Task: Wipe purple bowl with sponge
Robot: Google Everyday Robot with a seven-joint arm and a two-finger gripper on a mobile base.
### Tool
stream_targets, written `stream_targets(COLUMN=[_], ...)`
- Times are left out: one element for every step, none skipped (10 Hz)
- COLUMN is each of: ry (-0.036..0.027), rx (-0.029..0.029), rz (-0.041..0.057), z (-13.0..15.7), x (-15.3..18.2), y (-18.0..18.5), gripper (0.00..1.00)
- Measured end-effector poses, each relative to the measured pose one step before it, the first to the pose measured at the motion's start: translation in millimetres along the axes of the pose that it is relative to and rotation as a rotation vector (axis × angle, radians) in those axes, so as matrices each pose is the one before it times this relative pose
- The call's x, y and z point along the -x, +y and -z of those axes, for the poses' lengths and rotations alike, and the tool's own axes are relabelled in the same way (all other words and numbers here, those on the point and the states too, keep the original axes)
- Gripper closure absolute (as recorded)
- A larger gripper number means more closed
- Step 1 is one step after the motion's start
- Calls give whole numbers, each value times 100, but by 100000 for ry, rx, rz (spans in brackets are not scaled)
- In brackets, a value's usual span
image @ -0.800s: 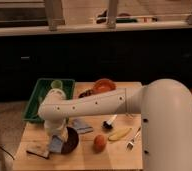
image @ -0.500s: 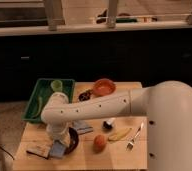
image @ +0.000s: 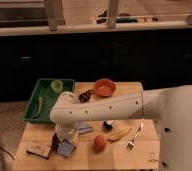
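My gripper (image: 65, 140) hangs from the white arm's wrist at the front left of the wooden table (image: 144, 152), pointing down. The sponge (image: 67, 148), a small square grey-blue pad, sits right at its tip. The purple bowl (image: 55, 142) shows only as a dark maroon edge just left of the sponge. The gripper hides most of the bowl. I cannot tell whether the sponge is touching the bowl.
A brown rectangular block (image: 39, 148) lies left of the bowl. A flat grey-blue piece (image: 84, 129), an orange fruit (image: 100, 142), a banana (image: 119, 134) and a fork (image: 134, 137) lie to the right. An orange bowl (image: 104, 87) and a green tray (image: 35, 116) stand at the back.
The wrist has stayed at about the same height. The gripper and the sponge at its tip have shifted slightly right. The other objects have not moved.
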Motion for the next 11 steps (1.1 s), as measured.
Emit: stream_targets(ry=[2237, 1574, 1138, 1267, 602, -25, -225, -412, -600, -737, -1051], rx=[-167, -614, -424, -585, -505, 143, -625, -343, -191, -358, -558], rz=[-773, -362, 280, 577, 1339, 1380, 3429, 3110, 2725, 3195, 3599], z=[347, 244, 78, 51, -44, -64, -279, -288, -283, -216, -189], x=[-788, -718, -575, -1059, -654, -147, -187, -64, -16, 182, 338], y=[192, -168, -280, -470, -533, -364, -1383, -1148, -981, -1006, -1165], gripper=[94, 94, 94, 94, 94, 94, 94, 94, 94, 94, 94])
